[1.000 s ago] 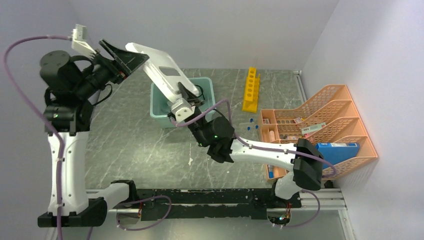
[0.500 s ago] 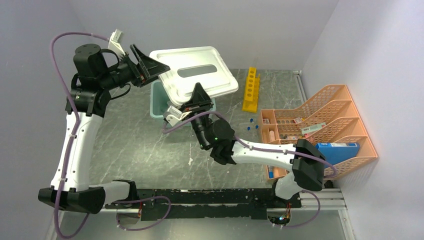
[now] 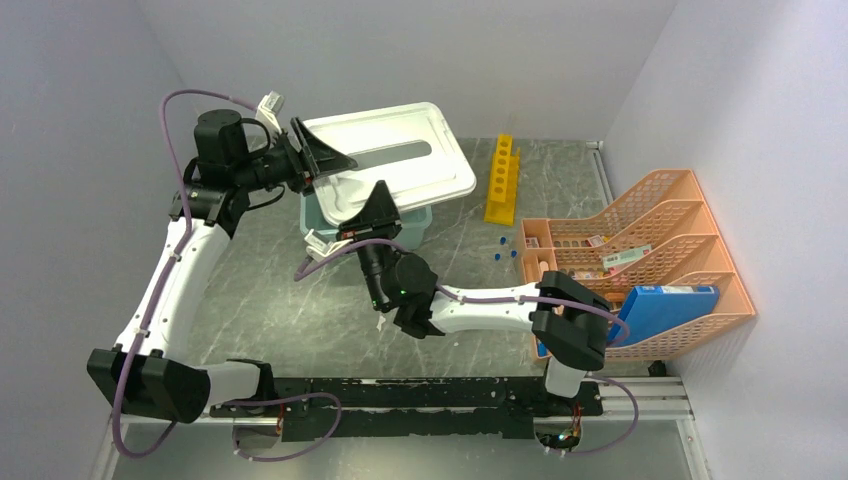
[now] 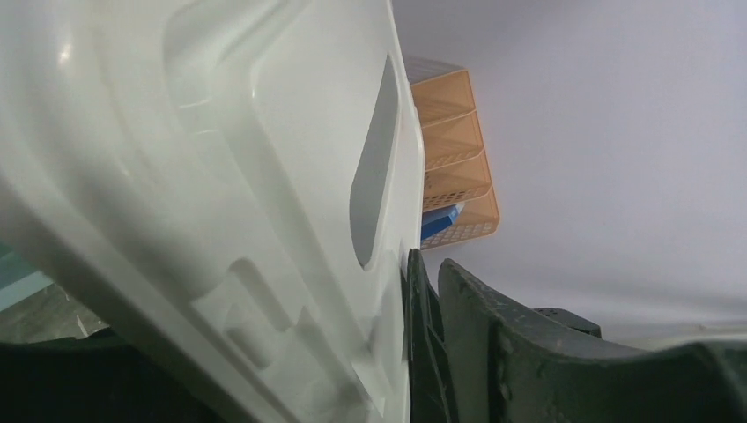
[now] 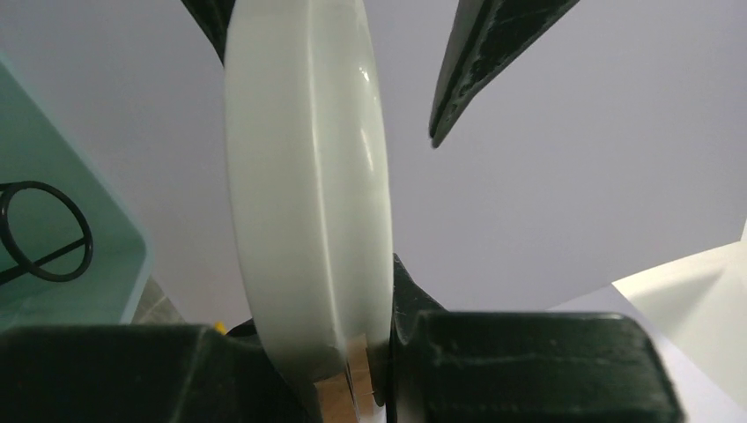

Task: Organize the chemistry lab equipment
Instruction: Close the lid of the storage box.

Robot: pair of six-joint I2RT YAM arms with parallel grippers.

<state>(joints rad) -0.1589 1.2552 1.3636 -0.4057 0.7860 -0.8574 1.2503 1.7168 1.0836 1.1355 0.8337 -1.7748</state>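
Note:
The grey-white lid (image 3: pixel 400 150) hangs nearly flat over the pale teal tub (image 3: pixel 415 218). My right gripper (image 3: pixel 378 205) is shut on the lid's near rim (image 5: pixel 308 176). My left gripper (image 3: pixel 322 160) straddles the lid's left corner with its jaws wide. One of its fingers (image 4: pixel 423 335) touches the rim of the lid (image 4: pixel 220 159). A black wire ring (image 5: pixel 35 231) lies inside the tub (image 5: pixel 97 220). The yellow test-tube rack (image 3: pixel 502 180) lies on the table right of the tub. Small blue-capped tubes (image 3: pixel 505 248) lie loose beside the organiser.
The orange mesh organiser (image 3: pixel 650 240) stands at the right with a blue box (image 3: pixel 675 300) in its near slot and small items in its front trays. Walls close in at the back, the left and the right. The right arm stretches across the table's middle.
The lid swung down from a steep tilt to nearly flat over the tub. My left arm came down and right with it; my right gripper turned, keeping its grip. The left jaws narrowed slightly.

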